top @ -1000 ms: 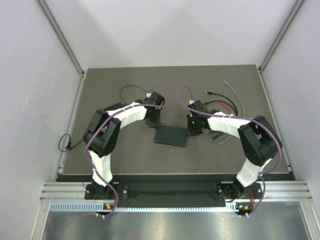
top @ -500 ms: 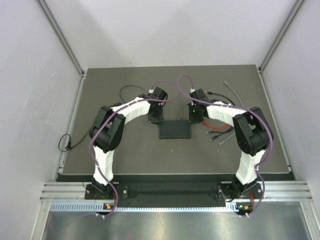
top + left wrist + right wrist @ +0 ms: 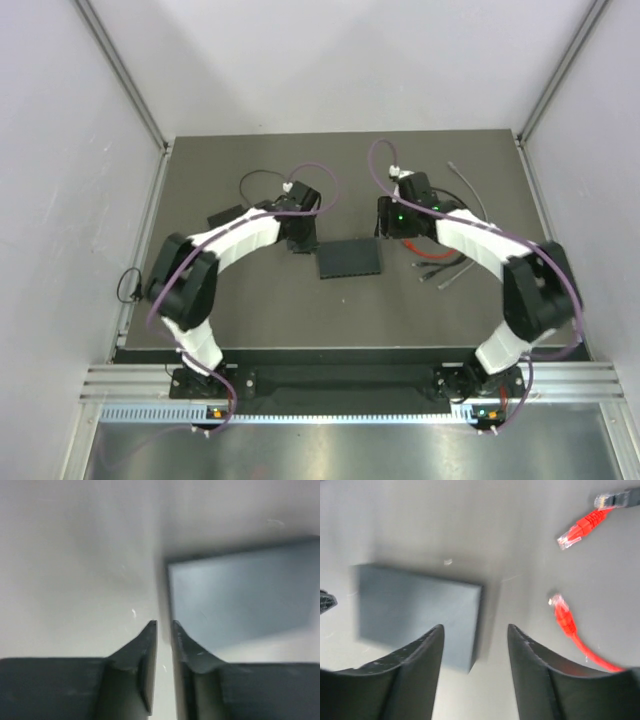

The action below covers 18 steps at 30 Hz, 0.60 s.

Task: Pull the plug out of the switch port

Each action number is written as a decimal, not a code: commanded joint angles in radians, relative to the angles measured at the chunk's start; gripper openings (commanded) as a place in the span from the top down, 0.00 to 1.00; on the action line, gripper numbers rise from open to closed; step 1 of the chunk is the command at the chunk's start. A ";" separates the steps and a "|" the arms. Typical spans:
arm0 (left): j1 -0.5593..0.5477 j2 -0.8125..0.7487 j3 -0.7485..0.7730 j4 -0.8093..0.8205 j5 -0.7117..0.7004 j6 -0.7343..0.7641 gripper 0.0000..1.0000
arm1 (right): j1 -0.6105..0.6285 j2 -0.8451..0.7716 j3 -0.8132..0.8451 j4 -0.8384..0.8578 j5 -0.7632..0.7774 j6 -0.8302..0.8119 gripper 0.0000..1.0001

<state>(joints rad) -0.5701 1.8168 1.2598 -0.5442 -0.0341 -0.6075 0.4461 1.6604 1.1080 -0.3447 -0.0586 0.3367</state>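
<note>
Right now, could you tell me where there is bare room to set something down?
The near strip of the mat, between the switch and front rail, is bare; so is its far-left corner. Crowded: loose cables right of the switch, adapter left.

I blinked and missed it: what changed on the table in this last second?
The switch turned from skewed to square, slightly farther back. The left gripper drew off upward, the right gripper toward the far side; neither holds anything. The loose cables stayed put.
</note>
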 commanded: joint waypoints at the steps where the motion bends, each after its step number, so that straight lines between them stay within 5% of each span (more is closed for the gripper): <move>1: -0.014 -0.268 -0.115 0.127 -0.001 -0.054 0.73 | 0.009 -0.184 -0.090 0.049 -0.030 -0.012 0.45; 6: -0.014 -0.488 -0.252 0.187 0.028 -0.078 0.49 | 0.011 -0.381 -0.285 0.059 -0.069 0.041 0.24; 8: -0.014 -0.534 -0.322 0.262 0.146 -0.069 0.46 | 0.019 -0.466 -0.342 0.076 -0.099 0.079 0.16; 9: -0.014 -0.577 -0.353 0.300 0.186 -0.072 0.46 | 0.032 -0.497 -0.396 0.087 -0.102 0.091 0.01; 18: -0.016 -0.876 -0.828 0.880 0.451 -0.345 0.44 | 0.098 -0.613 -0.520 0.049 0.003 0.205 0.00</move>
<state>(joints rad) -0.5842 1.0401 0.4896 0.0196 0.2993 -0.8330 0.5369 1.0637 0.5953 -0.3050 -0.0914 0.4839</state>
